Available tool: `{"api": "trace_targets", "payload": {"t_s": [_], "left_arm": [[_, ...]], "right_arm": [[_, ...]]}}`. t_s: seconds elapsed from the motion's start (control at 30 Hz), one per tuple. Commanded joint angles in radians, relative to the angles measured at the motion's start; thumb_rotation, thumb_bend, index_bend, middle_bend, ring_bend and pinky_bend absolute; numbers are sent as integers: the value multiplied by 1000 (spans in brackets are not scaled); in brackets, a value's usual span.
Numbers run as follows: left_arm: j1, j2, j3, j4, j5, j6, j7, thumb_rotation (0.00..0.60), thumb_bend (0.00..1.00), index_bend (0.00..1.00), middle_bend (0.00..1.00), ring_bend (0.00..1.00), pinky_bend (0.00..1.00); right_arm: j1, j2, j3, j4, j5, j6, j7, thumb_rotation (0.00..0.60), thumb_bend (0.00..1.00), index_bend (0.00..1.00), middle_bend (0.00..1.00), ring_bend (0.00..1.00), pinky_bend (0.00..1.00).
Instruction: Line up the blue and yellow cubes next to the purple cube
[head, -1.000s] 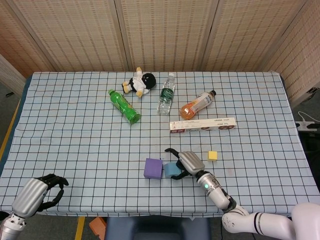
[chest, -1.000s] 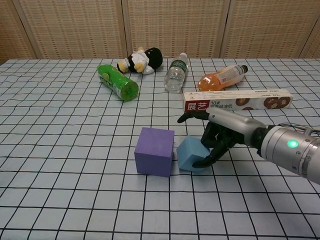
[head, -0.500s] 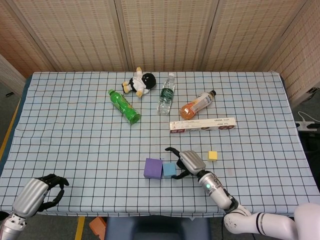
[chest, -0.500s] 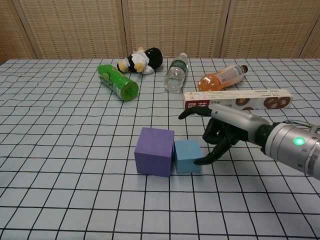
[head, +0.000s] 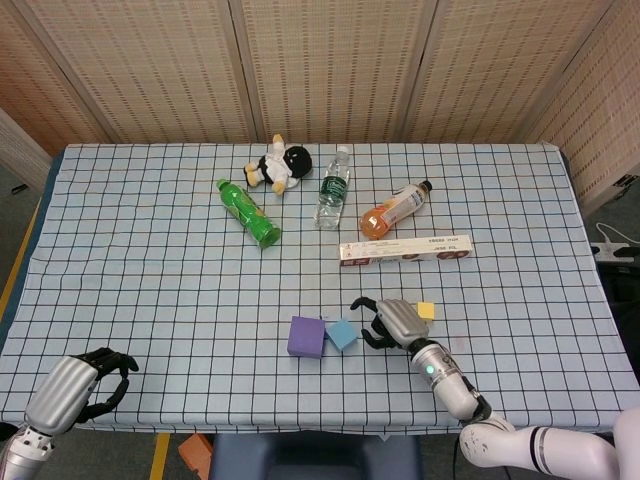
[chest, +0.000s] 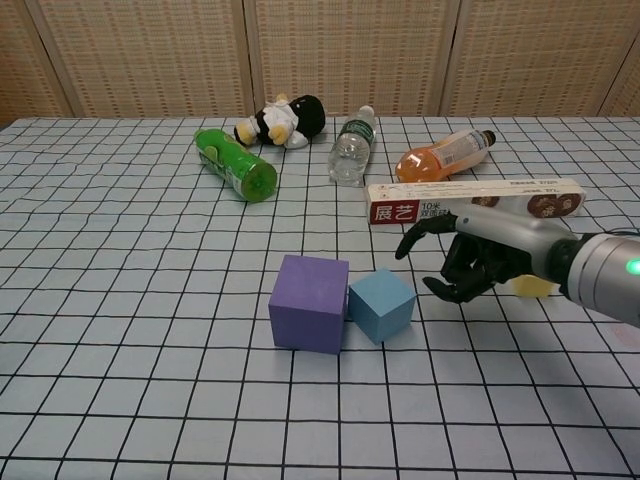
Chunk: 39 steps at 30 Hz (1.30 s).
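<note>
My right hand (chest: 470, 262) hovers empty, fingers loosely curled; I'd straighten the blue cube, since it sits skewed beside the purple cube (chest: 310, 303).

The purple foam cube (chest: 309, 303) sits near the front middle of the checked tablecloth (chest: 120, 300). Touching its right side is the smaller blue foam cube (chest: 381, 305), turned askew. Further right of the purple cube hovers the right hand (chest: 472, 262), with the small yellow cube (head: 426, 311) just beyond it. Behind the purple cube lies the long flat cardboard box (chest: 474, 199). Far to its left, at the front table edge, is the left hand (head: 75, 390).
</note>
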Motion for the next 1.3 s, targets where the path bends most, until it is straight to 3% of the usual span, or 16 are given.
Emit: {"api": "trace_targets", "payload": {"t_s": [0.03, 0.2, 0.5, 1.3], "left_arm": [[0, 0, 0, 0, 0, 1, 0, 600, 483, 463, 541, 449, 656], [0, 1, -1, 0, -3, 0, -3, 600, 483, 463, 543, 449, 656], [-1, 1, 0, 0, -2, -2, -5, 600, 483, 464, 546, 449, 656], [-2, 2, 0, 0, -2, 0, -7, 600, 485, 464, 557, 450, 657]], "right_arm": [[11, 15, 4, -19, 36, -17, -18, 600, 506, 337, 977, 827, 999], [16, 16, 2, -26, 61, -18, -24, 600, 525, 361, 980, 832, 1000], [39, 49, -3, -60, 113, -82, -5, 600, 670, 427, 984, 838, 1000], [86, 52, -29, -68, 176, -156, 37, 600, 689, 465, 998, 852, 1000]]}}
